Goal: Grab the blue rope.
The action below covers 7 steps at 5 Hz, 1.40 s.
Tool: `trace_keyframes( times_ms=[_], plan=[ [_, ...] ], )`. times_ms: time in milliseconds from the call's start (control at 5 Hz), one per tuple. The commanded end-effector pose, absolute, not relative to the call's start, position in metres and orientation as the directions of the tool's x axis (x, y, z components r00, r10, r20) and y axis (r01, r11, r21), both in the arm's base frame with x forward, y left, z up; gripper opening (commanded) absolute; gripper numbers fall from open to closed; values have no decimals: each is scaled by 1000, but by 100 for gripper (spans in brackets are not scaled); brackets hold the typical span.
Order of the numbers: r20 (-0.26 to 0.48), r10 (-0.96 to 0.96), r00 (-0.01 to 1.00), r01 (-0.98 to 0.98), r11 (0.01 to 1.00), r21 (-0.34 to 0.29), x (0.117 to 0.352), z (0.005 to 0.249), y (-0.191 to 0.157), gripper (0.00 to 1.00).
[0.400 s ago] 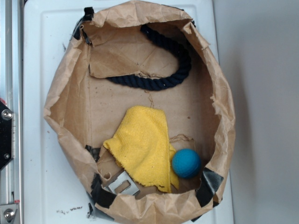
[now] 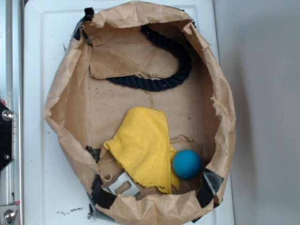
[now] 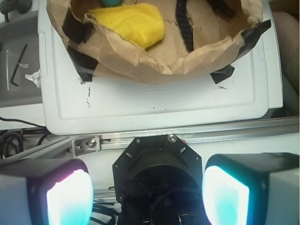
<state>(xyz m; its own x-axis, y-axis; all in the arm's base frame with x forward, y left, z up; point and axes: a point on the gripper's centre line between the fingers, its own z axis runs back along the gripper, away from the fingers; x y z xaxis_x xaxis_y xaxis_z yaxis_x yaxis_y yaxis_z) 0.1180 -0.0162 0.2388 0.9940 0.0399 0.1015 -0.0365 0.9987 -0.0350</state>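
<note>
Nothing is grabbed yet: the blue rope (image 2: 161, 70) lies curved in the paper bag (image 2: 63, 93), and the gripper (image 3: 147, 199), jaws spread and empty, hangs off the white tray's (image 3: 154, 105) edge.

The exterior view looks straight down into the paper bag (image 2: 220, 108); the wrist view looks down on the tray's edge and the metal rail, with part of the bag at the top.

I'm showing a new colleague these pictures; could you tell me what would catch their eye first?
Probably the bright yellow cloth in the crumpled brown paper bag, with the teal ball touching its right edge. Above them, the blue rope curves along the bag's far wall. The claw waits open, outside the bag.
</note>
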Motion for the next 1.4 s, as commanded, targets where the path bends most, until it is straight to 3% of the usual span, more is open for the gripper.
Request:
trace_keyframes(
  times_ms=[0,200,400,600,800,1200],
  plan=[
    [166,76,983,-69,997,-45,188,247,-8,100],
    [176,27,984,-12,996,-86,213,231,13,100],
    [201,-95,975,109,992,-61,239,198,38,100],
    [188,-74,979,77,997,-4,258,178,52,100],
    [151,-89,985,93,996,-16,264,165,48,100],
    [151,-89,985,93,996,-16,264,165,48,100]
  ],
)
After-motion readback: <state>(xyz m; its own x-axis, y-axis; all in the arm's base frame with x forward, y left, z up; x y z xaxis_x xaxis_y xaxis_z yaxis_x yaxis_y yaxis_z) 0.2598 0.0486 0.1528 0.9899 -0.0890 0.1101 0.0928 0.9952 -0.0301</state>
